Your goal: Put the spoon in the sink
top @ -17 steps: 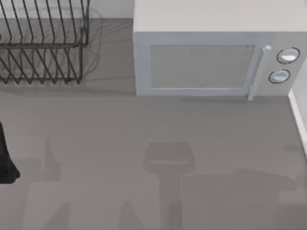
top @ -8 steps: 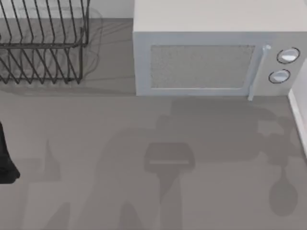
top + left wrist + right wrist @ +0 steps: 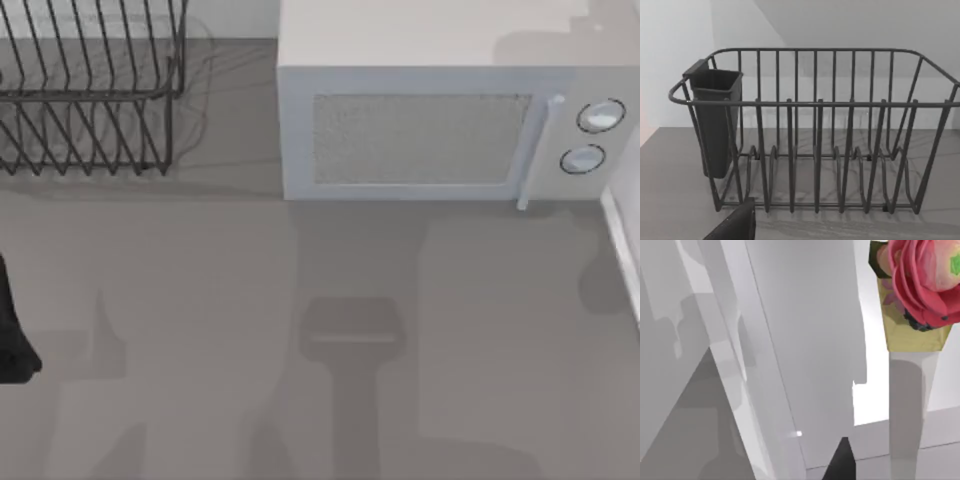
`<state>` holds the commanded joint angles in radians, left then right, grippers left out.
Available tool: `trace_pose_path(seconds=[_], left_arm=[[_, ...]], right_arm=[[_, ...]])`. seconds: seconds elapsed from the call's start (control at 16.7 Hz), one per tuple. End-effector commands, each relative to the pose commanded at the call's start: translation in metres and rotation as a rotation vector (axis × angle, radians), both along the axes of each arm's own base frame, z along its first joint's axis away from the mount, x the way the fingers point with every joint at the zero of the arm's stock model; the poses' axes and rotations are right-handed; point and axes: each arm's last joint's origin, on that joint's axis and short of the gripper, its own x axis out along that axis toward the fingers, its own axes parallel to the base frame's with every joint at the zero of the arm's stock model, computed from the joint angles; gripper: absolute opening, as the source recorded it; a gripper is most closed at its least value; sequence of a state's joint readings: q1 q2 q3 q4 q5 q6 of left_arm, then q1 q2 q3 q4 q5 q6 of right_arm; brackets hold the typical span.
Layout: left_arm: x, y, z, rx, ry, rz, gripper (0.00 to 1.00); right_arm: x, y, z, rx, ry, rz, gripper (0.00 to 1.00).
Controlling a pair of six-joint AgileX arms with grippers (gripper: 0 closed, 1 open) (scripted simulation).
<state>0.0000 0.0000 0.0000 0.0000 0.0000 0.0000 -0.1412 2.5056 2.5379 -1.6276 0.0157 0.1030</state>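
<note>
With neither spoon nor sink in sight, the sensible step is carrying toward the table's right side, steadily. The left arm (image 3: 12,330) parks at nine o'clock; whether either claw is spread or pinching cannot be told. Counted: one microwave (image 3: 440,120), one dish rack (image 3: 85,95), one flower (image 3: 925,280).

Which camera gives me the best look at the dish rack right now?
The left wrist view: the dish rack faces it whole, front wires, slots and the dark utensil cup on one end. The top view catches part of the rack at the table's far left, cut by the frame edge. The right wrist view faces white panels and a pink flower.
</note>
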Motion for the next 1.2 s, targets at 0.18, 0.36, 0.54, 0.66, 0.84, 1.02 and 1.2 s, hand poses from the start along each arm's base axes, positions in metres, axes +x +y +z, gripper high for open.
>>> trace_pose_path(seconds=[0.18, 0.36, 0.54, 0.66, 0.84, 1.02, 1.2], left_arm=[[0.0, 0.0, 0.0, 0.0, 0.0, 0.0, 1.0], [0.0, 0.0, 0.0, 0.0, 0.0, 0.0, 1.0], [0.0, 0.0, 0.0, 0.0, 0.0, 0.0, 1.0], [0.0, 0.0, 0.0, 0.0, 0.0, 0.0, 1.0], [0.0, 0.0, 0.0, 0.0, 0.0, 0.0, 1.0], [0.0, 0.0, 0.0, 0.0, 0.0, 0.0, 1.0], [0.0, 0.0, 0.0, 0.0, 0.0, 0.0, 1.0]], right_arm=[[0.016, -0.005, -0.013, -0.003, -0.028, 0.0, 0.0], [0.023, -0.008, -0.021, -0.005, -0.049, -0.001, 0.0], [0.025, -0.009, -0.024, -0.006, -0.054, -0.001, 0.0], [0.025, -0.009, -0.024, -0.006, -0.054, -0.001, 0.0], [0.026, -0.006, -0.024, -0.006, -0.061, 0.002, 0.0], [0.029, -0.006, -0.031, -0.008, -0.071, 0.006, 0.0], [0.029, -0.007, -0.051, -0.004, -0.046, 0.006, 0.0]])
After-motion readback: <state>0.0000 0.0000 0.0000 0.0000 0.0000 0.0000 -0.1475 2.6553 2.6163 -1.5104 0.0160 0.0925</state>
